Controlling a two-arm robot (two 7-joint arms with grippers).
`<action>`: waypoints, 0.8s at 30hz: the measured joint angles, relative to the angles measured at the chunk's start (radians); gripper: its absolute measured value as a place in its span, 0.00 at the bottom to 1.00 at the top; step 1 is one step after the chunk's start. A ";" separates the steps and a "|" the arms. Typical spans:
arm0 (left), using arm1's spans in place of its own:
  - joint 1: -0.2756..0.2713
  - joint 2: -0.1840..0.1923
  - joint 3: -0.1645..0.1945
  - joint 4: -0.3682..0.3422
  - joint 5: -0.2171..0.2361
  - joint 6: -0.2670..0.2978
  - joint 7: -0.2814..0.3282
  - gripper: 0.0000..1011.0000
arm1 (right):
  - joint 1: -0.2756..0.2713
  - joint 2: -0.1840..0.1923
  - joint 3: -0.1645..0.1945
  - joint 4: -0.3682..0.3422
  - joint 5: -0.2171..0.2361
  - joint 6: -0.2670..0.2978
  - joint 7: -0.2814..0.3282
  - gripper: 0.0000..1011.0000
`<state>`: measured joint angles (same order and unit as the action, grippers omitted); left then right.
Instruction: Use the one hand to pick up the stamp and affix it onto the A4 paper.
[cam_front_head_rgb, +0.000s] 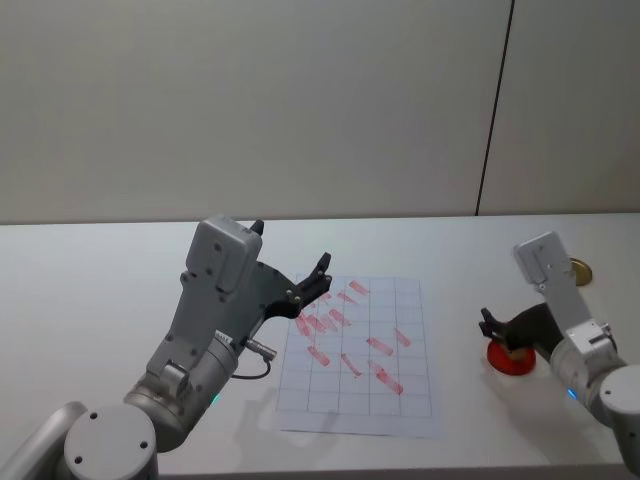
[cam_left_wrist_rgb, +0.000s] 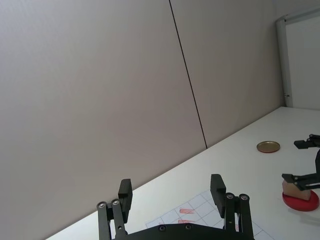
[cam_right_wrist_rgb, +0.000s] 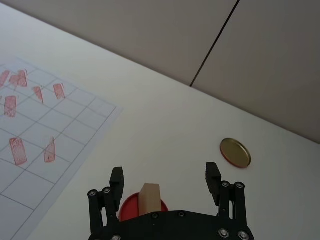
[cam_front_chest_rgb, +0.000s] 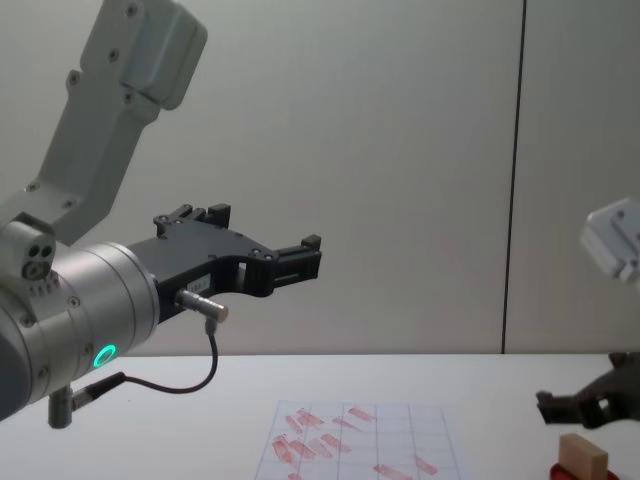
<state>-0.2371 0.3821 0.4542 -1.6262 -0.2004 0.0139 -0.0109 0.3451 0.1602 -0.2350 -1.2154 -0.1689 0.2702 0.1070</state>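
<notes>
Here, on the white table (cam_front_head_rgb: 100, 300), a gold-brown disc (cam_front_head_rgb: 579, 270) lies near the far right edge, apart from the red ink pad (cam_front_head_rgb: 512, 359), which sits to the right of the A4 paper (cam_front_head_rgb: 360, 350). The sheet, gridded and dotted with red marks, lies flat at the table's middle with nothing resting on it. The left gripper (cam_front_head_rgb: 310, 285) hangs in the air over the paper's left edge, its fingers spread wide and holding nothing; its arm reaches in over the sheet's far-left part in the head view. The stamp (cam_right_wrist_rgb: 150, 199) stands upright on the ink pad, its darker underside down against the red surface. The right gripper (cam_right_wrist_rgb: 165, 180) is at the pad with its fingers parted well wider than the block, one on each side of it; in the right wrist view clear gaps show between the wood and both fingers, so the stamp is not grasped. In the chest view the block (cam_front_chest_rgb: 582, 458) sits just below the black fingertips (cam_front_chest_rgb: 548, 405).
</notes>
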 joint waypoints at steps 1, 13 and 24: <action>0.000 0.000 0.000 0.000 0.000 0.000 0.000 0.98 | -0.007 0.003 0.002 -0.016 0.005 -0.008 -0.003 0.99; 0.000 0.000 0.000 0.000 0.000 0.000 0.000 0.98 | -0.071 0.032 0.024 -0.120 0.070 -0.121 -0.014 0.99; 0.000 0.000 0.000 0.000 0.000 0.000 0.000 0.98 | -0.110 0.051 0.038 -0.179 0.113 -0.188 -0.012 0.99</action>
<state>-0.2371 0.3821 0.4542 -1.6262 -0.2004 0.0138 -0.0109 0.2349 0.2113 -0.1968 -1.3943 -0.0563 0.0827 0.0952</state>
